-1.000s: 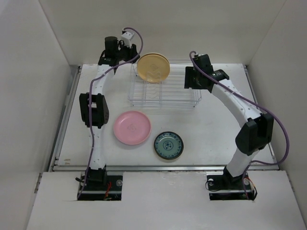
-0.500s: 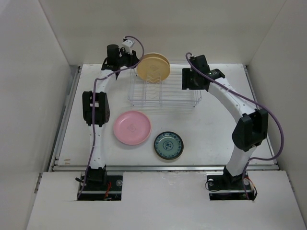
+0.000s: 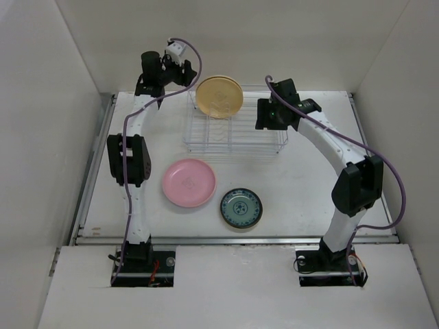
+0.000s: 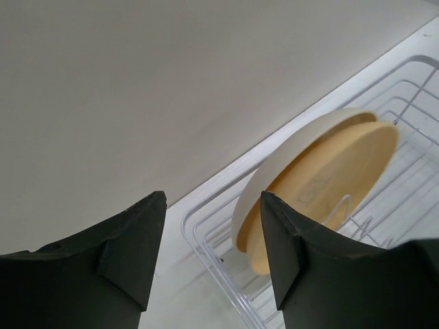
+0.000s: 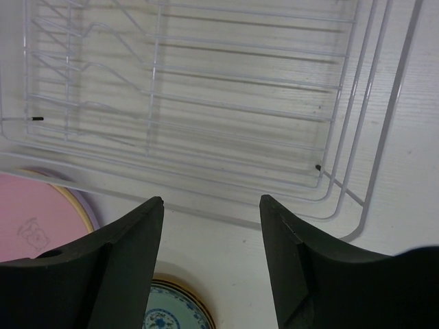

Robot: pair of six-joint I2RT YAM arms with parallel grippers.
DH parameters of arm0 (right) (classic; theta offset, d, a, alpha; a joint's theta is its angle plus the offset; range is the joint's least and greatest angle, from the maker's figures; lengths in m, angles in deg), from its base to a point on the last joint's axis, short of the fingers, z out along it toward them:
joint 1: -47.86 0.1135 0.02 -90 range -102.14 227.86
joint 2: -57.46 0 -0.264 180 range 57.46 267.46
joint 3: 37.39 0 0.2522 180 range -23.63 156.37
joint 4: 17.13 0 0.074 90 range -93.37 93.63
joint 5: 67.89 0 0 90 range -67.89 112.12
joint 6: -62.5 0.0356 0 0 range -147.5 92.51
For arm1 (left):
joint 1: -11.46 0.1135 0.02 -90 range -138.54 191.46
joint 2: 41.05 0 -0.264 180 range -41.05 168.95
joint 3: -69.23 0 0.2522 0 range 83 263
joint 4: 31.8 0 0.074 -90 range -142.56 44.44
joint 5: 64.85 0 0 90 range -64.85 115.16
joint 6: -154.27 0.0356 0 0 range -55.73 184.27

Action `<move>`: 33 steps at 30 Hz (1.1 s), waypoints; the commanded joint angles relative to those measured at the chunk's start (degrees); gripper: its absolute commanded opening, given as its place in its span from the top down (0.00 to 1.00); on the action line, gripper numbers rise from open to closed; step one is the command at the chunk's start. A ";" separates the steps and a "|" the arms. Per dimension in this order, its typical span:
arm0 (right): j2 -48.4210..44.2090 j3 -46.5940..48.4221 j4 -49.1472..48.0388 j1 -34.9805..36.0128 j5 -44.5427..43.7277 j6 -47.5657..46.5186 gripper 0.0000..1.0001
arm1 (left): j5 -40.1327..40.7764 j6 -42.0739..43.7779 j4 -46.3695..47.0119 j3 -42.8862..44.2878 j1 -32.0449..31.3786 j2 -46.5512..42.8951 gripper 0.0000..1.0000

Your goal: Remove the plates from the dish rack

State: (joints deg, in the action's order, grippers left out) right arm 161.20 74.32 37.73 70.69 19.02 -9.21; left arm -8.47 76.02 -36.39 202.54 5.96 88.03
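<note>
left gripper (image 4: 211, 200) hangs with jaws apart and empty at the far left corner of the dish rack (image 4: 206, 236). the amber plate (image 4: 329, 171) and the cream plate (image 4: 271, 175) just beside it stand on edge in the rack, just right of my fingers, nearly edge-on to me. right gripper (image 5: 211, 205), also parted and empty, hovers over the rack's bare right end, so i judge the left arm nearer.

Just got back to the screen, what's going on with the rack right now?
The two arms are unloading the dish rack. A pink plate and a blue-green plate already lie flat on the table in front of it. An amber plate and a cream plate stand upright together at the rack's far left end. The left gripper is open and empty beside them; the right gripper is open over the rack's bare part.
</note>
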 commanded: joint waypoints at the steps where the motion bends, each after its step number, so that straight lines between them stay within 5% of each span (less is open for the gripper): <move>1: -0.03 0.05 -1.64 -0.42 2.74 1.32 0.36 | -7.40 3.45 -0.54 -0.45 0.40 -4.10 0.48; 9: 0.49 0.05 -0.50 -0.42 2.74 0.79 0.36 | -12.60 8.54 -17.78 7.98 0.40 2.40 0.75; 13: 0.49 0.05 0.03 -0.42 2.74 0.79 0.36 | -13.13 13.73 -20.42 7.98 -0.74 3.55 0.75; 28: 0.49 -2.15 0.03 -0.42 3.80 0.26 0.37 | -4.34 12.07 -14.98 8.51 -1.80 7.95 0.63; 33: 1.02 -2.15 0.56 -0.42 3.80 -0.27 0.37 | -4.34 12.07 -14.27 8.51 -1.80 9.18 0.82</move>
State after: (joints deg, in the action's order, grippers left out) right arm 161.42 72.05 38.24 70.66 22.19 -8.69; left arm -12.43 87.69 -53.81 208.73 4.37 97.40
